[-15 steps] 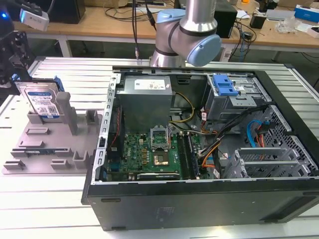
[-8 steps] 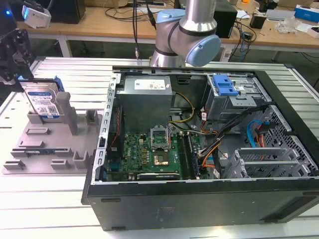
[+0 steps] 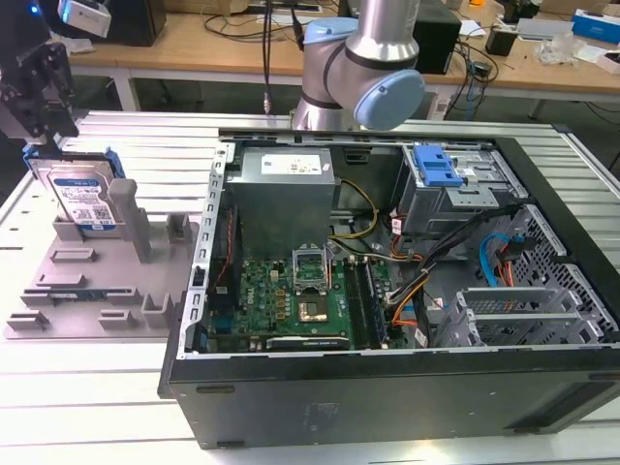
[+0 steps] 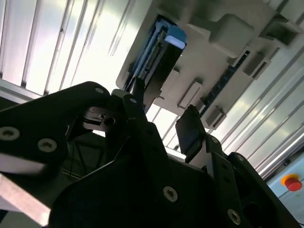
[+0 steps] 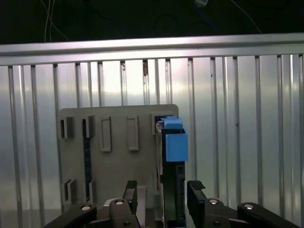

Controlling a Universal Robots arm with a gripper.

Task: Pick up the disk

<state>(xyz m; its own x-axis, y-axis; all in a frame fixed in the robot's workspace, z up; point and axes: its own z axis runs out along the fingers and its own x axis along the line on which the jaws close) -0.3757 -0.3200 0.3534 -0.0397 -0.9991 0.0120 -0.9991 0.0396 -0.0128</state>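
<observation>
The disk (image 3: 82, 199) is a silver-grey hard drive with a white label and blue side rails. It stands on edge in a slot of the grey holder tray (image 3: 97, 291) at the exterior view's left. My gripper (image 3: 41, 92) hangs just above the disk's top edge, open and holding nothing. In the first wrist view the disk (image 5: 174, 152) shows edge-on in line with the gap between my two black fingertips (image 5: 194, 189) of the gripper (image 5: 162, 190). The second wrist view has the disk (image 4: 159, 50) beyond the open gripper (image 4: 164, 111).
An open computer case (image 3: 387, 252) with motherboard, cables and a blue latch piece (image 3: 434, 167) lies close to the tray on the exterior view's right. The ribbed metal table (image 3: 87, 407) runs under everything. The arm's base (image 3: 358, 68) stands behind the case.
</observation>
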